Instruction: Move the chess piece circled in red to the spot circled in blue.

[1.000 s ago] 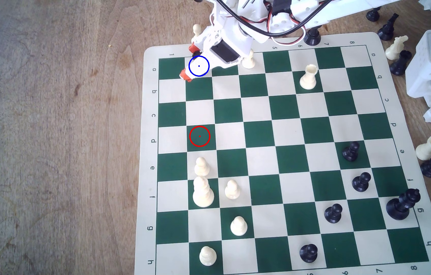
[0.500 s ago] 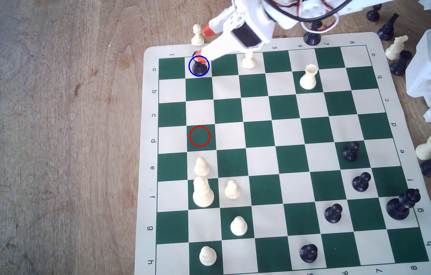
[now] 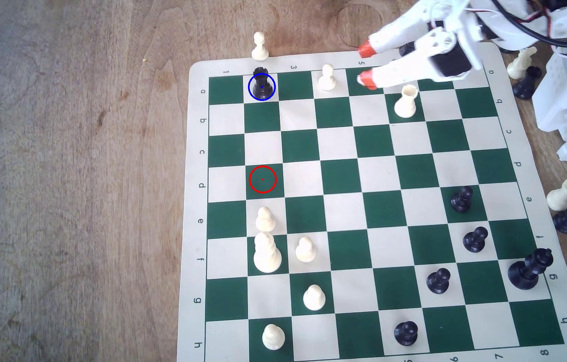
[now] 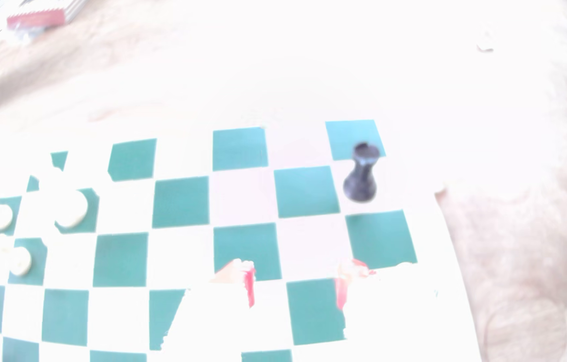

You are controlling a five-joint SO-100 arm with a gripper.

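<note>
The black rook [image 3: 261, 84] stands upright inside the blue circle [image 3: 250, 94], seemingly done, with the gripper [image 3: 365, 65] half open, empty, upper right

The exterior view is looking steeply down from above, taking in the whole chessboard [image 3: 362, 209] in the right of the frame and bare table [image 3: 66, 174] on the left. The wrist view is riding low behind the gripper [image 4: 296, 278], facing obliquely across the board, closer and overexposed. Both are sharing the black rook [image 3: 262, 83] [image 4: 361, 174] and the board corner around it.
</note>
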